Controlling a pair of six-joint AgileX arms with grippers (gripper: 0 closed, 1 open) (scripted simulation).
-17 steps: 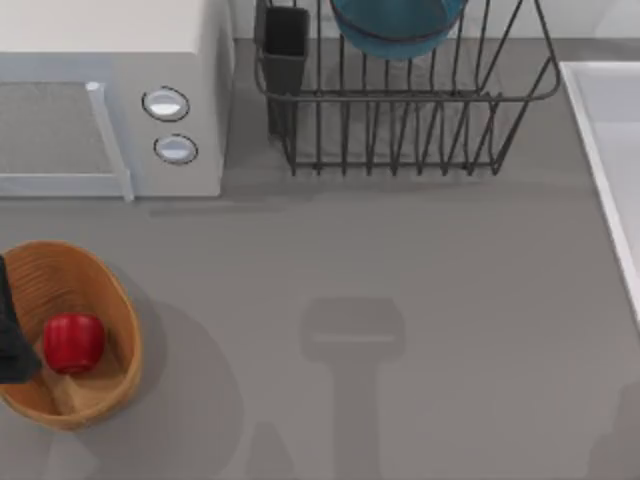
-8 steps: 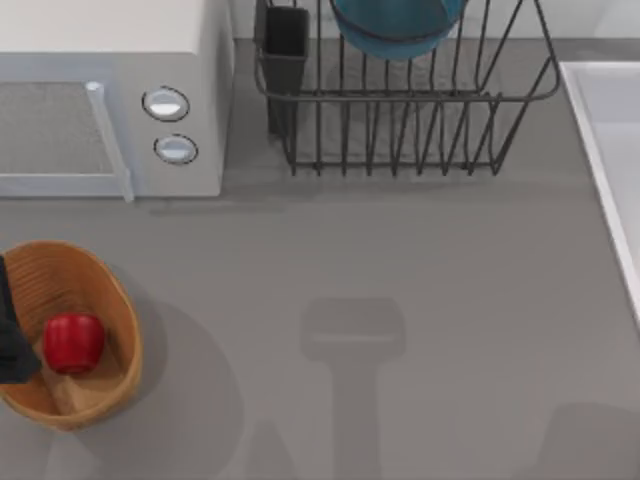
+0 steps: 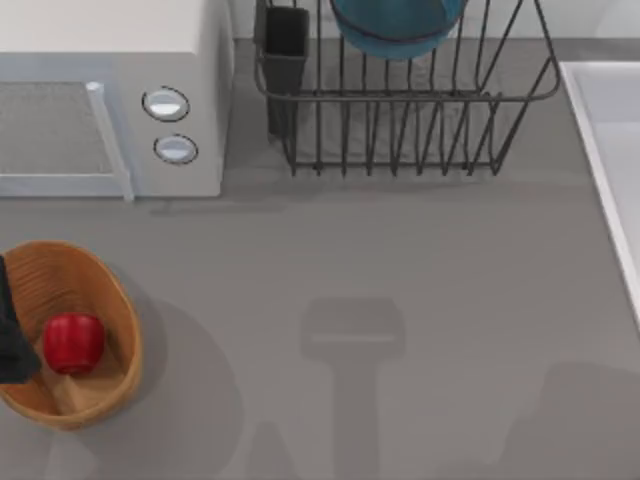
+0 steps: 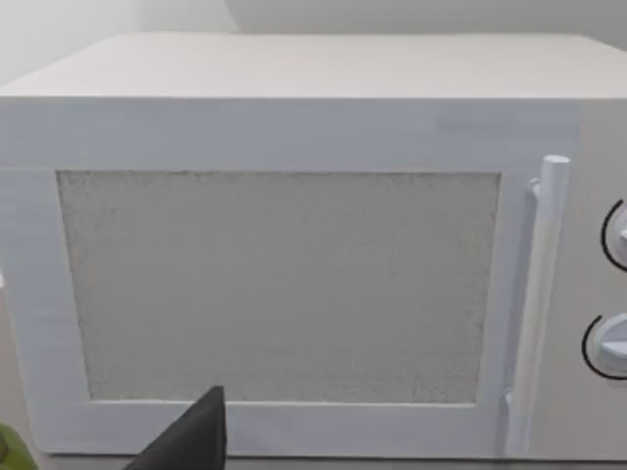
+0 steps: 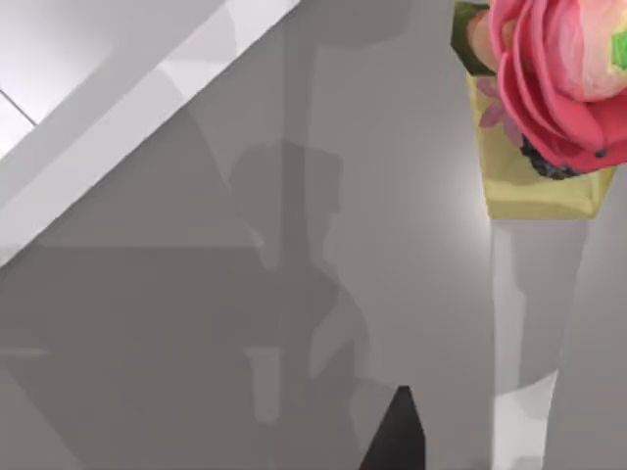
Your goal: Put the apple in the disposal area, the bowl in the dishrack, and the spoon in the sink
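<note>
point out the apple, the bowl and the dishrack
apple (image 3: 73, 342), top view, middle of its red skin, inside the basket.
bowl (image 3: 398, 25), top view, its blue outer wall, in the rack.
dishrack (image 3: 410, 97), top view, its front top rail.

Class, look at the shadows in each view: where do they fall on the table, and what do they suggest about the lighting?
Top view: soft grey arm-shaped shadows lie mid-table, and the basket casts one toward the right, so the light seems diffuse. Right wrist view: overlapping grey shadows cross the tabletop below the sink rim. Left wrist view: the microwave front looks evenly lit.
</note>
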